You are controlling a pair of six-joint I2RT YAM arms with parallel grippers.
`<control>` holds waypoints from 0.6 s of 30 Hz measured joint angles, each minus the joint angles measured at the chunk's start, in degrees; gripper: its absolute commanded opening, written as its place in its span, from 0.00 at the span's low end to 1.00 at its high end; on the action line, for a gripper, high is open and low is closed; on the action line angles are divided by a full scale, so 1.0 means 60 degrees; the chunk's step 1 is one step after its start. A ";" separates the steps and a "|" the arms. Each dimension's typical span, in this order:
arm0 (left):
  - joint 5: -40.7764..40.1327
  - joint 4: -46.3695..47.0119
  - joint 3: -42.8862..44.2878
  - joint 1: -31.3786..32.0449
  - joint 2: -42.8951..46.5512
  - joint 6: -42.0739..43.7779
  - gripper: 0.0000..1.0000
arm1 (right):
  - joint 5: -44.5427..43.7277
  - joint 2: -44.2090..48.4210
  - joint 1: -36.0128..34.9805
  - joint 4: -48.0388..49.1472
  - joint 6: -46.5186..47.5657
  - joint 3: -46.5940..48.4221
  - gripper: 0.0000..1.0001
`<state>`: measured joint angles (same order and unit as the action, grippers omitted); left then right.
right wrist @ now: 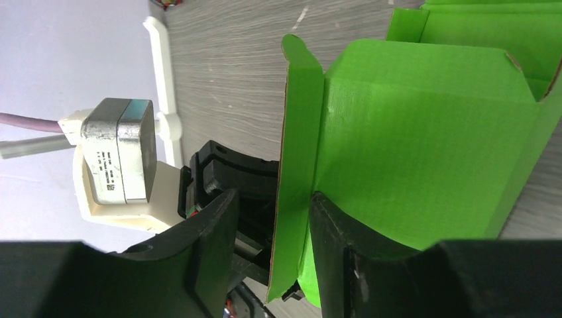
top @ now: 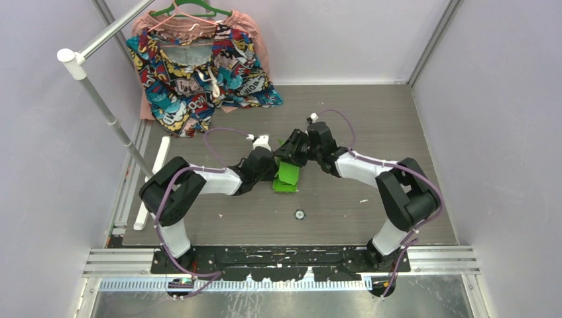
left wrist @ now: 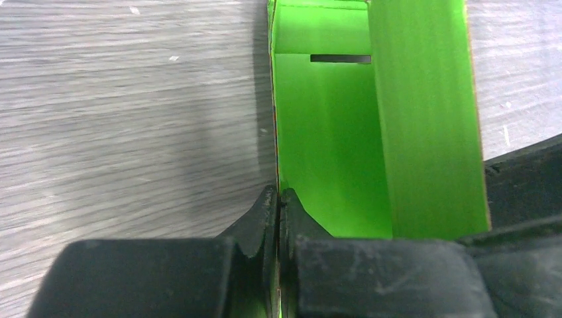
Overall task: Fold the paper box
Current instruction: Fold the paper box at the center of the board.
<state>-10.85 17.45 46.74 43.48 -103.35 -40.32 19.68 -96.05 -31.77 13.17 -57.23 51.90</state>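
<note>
The paper box (top: 287,173) is thin green card, smooth and matt. The table (top: 378,119) looks like grey wood with fine lines. The left gripper (left wrist: 279,199) is dull, scuffed black plastic. The shirt (top: 199,79) is bright printed cloth.

One paper box (top: 287,173) of lime-green card is counted on the worktop (top: 371,126). Two black hands are counted at the box: the left hand (left wrist: 278,199) and the right hand (right wrist: 272,195). Two garments are counted well beyond the box to its left: one comic-print shirt (top: 199,79) and one pink garment (top: 147,26), with one green hanger (top: 212,9) above them. One white strip (top: 151,182) is counted left of the box. One small round disc (top: 299,214) is counted near it, on the arms' side. Two purple cables are counted, one (top: 222,132) left of the box and one (top: 344,122) right of it.
</note>
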 measured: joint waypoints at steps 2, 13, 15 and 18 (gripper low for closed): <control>0.0229 0.0149 0.0047 0.0091 -0.0047 0.0004 0.00 | -0.0306 0.0335 0.0004 -0.0634 0.0259 -0.0004 0.55; 0.0929 0.0379 0.0098 0.0219 -0.0157 -0.0025 0.00 | -0.0612 0.1406 0.0142 -0.2171 0.0896 -0.0186 0.72; 0.0943 0.0375 0.0102 0.0215 -0.0160 -0.0040 0.00 | -0.0342 0.1574 0.0149 -0.2229 0.0882 -0.0226 0.73; 0.0991 0.0368 0.0127 0.0251 -0.0175 -0.0036 0.00 | 0.0033 0.1876 0.0164 -0.2215 0.0882 -0.0229 0.74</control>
<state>-4.91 19.66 47.51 44.99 -104.40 -40.53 19.88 -84.79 -30.79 -0.12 -51.94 50.52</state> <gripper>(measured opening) 0.009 0.731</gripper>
